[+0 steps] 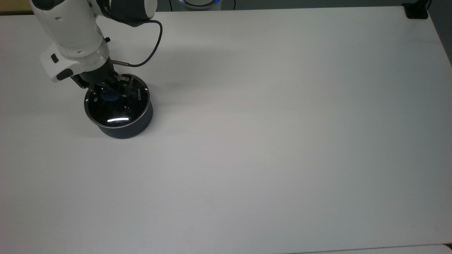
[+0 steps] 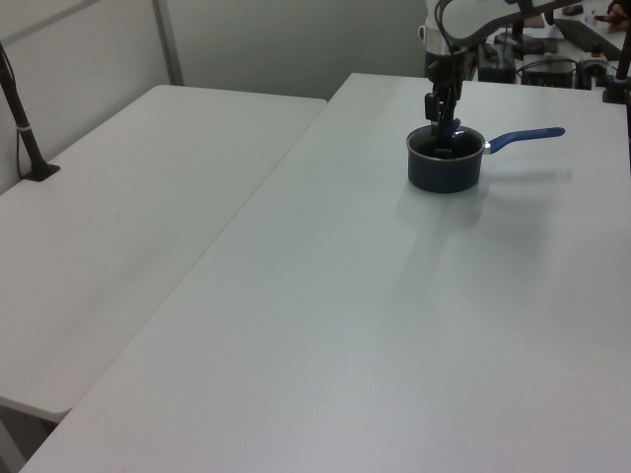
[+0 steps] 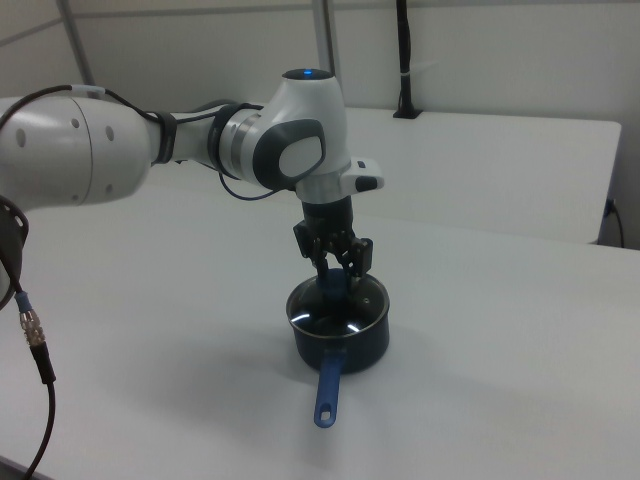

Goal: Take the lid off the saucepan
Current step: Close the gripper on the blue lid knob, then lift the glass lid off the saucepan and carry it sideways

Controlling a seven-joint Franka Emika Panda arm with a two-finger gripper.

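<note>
Glass lid point(image 1: 116, 106) sits on saucepan point(image 1: 123, 123), top view's upper left; my gripper point(image 1: 110, 92) down over its knob, jaws closed on it.

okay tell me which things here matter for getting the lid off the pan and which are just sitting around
For the job:
- the lid, seated on the pan
- the saucepan, handle toward the right view's bottom
- the tool, down at the lid's blue knob

Just there:
- the white table
- the second table
- the black post on it
- the arm's cable
</note>
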